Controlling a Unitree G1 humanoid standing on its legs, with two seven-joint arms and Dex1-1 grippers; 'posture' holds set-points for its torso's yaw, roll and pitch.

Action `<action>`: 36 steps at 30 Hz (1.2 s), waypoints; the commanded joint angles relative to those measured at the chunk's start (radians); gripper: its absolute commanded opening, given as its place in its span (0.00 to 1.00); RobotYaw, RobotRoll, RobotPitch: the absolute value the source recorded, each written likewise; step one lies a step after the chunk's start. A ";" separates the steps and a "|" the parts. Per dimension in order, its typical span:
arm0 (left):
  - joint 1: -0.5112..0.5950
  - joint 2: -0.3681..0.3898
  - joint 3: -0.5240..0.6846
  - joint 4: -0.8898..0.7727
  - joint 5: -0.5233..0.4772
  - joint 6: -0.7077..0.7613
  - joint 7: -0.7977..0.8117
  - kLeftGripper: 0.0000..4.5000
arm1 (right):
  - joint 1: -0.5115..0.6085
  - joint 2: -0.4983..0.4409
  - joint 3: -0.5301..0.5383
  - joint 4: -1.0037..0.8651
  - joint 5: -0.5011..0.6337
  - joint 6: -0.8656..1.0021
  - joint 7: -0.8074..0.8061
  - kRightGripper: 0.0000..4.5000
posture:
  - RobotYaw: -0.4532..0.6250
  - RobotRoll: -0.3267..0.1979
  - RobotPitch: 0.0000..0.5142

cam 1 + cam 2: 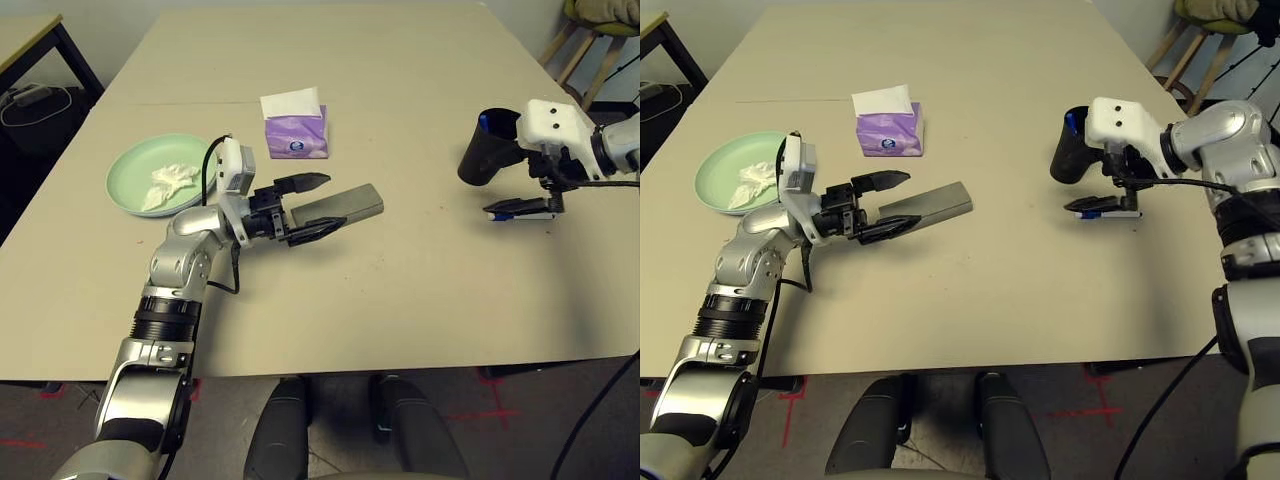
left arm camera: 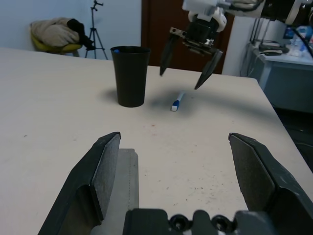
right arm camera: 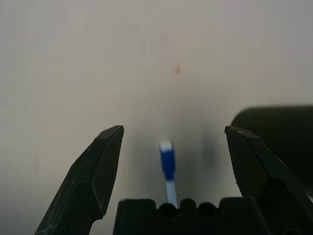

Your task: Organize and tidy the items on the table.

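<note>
Light beige table (image 1: pixel 400 300), far-left edge at nine o'clock: pale green plate (image 1: pixel 135 165) with a crumpled white tissue (image 1: pixel 168 184) lying in it. Just right of the plate, the left gripper (image 1: pixel 318 203) points toward three o'clock, jaws spread wide and holding nothing; one finger (image 1: pixel 302 183) hangs above the table, the other sits over the near end of the grey glasses case (image 1: pixel 345 206), which lies flat, long axis running toward two o'clock. Finger and case are not in contact. At twelve o'clock from the case, a purple tissue box (image 1: pixel 296 133) stands with a white sheet poking out of its top. Well to the right, at three o'clock on the table, a black cup (image 1: pixel 485 150) stands upright. Just beside it toward five o'clock lies the blue-capped white pen (image 1: pixel 520 211), flat on the tabletop. The right gripper (image 2: pixel 188 64) hovers above the pen, tilted downward, jaws fully apart, empty, clear of pen and cup.
</note>
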 commanded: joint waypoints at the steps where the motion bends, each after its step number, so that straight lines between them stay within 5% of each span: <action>1: 0.024 0.002 0.003 -0.044 -0.017 0.015 0.017 1.00 | -0.040 0.002 0.024 0.091 -0.061 -0.055 0.007 0.99 | 0.60 0.62 0.40; 19: 0.051 0.012 0.011 -0.099 -0.031 0.042 0.050 1.00 | -0.148 0.030 0.109 0.266 -0.302 -0.178 -0.125 0.99 | 0.62 0.62 0.43; 36: 0.036 0.034 0.001 -0.110 -0.035 0.072 0.042 1.00 | -0.140 0.027 0.099 0.289 -0.321 -0.170 -0.134 0.99 | 0.60 0.62 0.52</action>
